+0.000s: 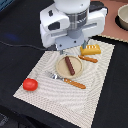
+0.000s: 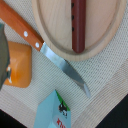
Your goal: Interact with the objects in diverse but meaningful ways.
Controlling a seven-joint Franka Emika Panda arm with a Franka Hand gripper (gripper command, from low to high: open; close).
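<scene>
The fingers of the white robot arm stood open, though whether wide or narrow could not be told; they showed below the arm's bulky wrist housing in the exterior view, and the wrist view showed only the edge of one at its left. Just below the arm lay the round tan wooden plate, and across it rested the brown sausage stick, whose far end was cut off by the frame edge in the wrist view. Beside the plate, the orange-handled knife with a steel blade lay on the woven beige placemat, its blade tip pointing past the pale-blue carton; that carton was cut off at the wrist picture's edge, it bore a small green-and-black picture and some red lettering too blurred to read, and in the exterior view it was hidden behind the arm. The golden-yellow bread loaf sat near the mat's far edge, partly cropped in the wrist view. An orange-handled fork lay on the near side of the plate. The red tomato sat well apart at the mat's corner toward the exterior view's left. On the pinkish-brown surface beyond the dark desk, the cream-coloured bowl was cut off at the exterior view's right edge.
</scene>
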